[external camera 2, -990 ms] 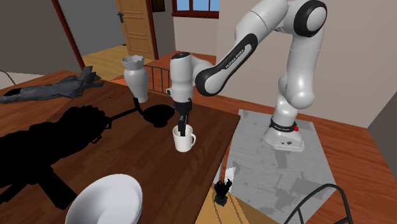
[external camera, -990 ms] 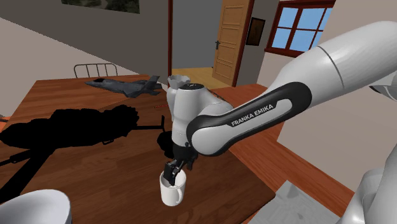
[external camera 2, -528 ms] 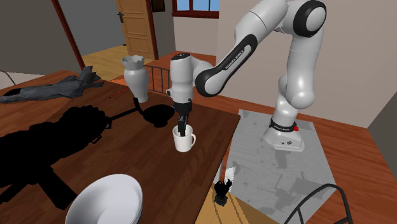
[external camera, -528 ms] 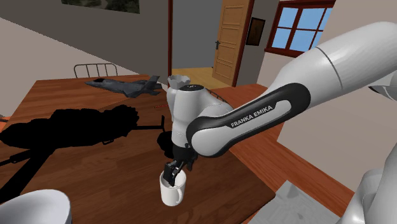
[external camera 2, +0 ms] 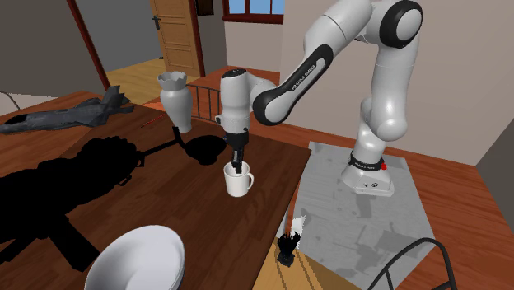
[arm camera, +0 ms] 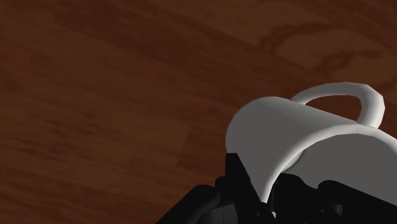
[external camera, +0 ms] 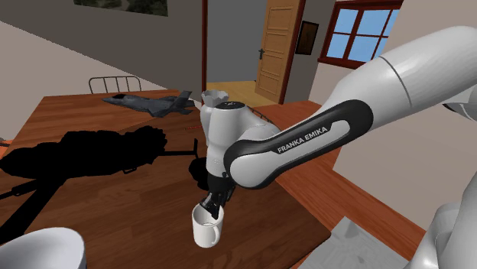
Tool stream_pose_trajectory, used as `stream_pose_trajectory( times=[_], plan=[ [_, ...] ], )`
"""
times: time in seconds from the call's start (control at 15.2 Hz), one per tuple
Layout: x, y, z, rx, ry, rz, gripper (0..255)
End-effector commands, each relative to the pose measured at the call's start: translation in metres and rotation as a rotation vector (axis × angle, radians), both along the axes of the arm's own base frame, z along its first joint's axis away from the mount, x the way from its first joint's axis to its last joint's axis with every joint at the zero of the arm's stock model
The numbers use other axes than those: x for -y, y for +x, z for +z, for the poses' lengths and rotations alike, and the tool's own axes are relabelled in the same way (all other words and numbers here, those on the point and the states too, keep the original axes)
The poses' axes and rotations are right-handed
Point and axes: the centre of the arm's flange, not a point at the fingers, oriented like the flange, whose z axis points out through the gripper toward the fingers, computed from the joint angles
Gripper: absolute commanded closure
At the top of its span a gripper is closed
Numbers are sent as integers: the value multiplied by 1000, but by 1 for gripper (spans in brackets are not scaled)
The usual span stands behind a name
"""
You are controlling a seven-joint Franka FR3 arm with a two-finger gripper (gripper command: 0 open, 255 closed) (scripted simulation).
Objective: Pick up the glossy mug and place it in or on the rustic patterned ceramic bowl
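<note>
A plain white mug [external camera: 206, 228] with a handle stands upright on the brown wooden table [external camera: 115, 195], near its edge on the arm's side. My black gripper [external camera: 212, 205] comes down from above and is shut on the mug's rim, one finger inside and one outside the wall. The second exterior view shows the same grip, gripper [external camera 2: 239, 167] over mug [external camera 2: 240, 184]. In the wrist view the mug wall [arm camera: 299, 137] sits clasped by the gripper [arm camera: 273, 191]. A large white bowl [external camera: 38, 248] [external camera 2: 140, 259] rests at the table's near corner, well apart from the mug.
A white vase [external camera 2: 175, 99] stands on the table behind the mug. A dark grey jet-like model [external camera: 149, 103] lies at the far side. A big all-black shape [external camera: 84, 149] spreads across the table's middle. The arm's base [external camera 2: 371, 177] sits on a grey stand beside the table.
The fingers have closed onto the mug's rim. Arm and mug stay in the same place.
</note>
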Motion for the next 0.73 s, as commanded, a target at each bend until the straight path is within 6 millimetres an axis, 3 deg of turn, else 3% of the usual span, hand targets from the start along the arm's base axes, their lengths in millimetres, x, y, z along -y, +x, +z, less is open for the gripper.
stream_pose_trajectory(
  times=[0.0, 0.66],
  plan=[
    [0, 0, 0, 0, 0, 0, 255],
    [0, 0, 48, 0, 0, 0, 255]
  ],
)
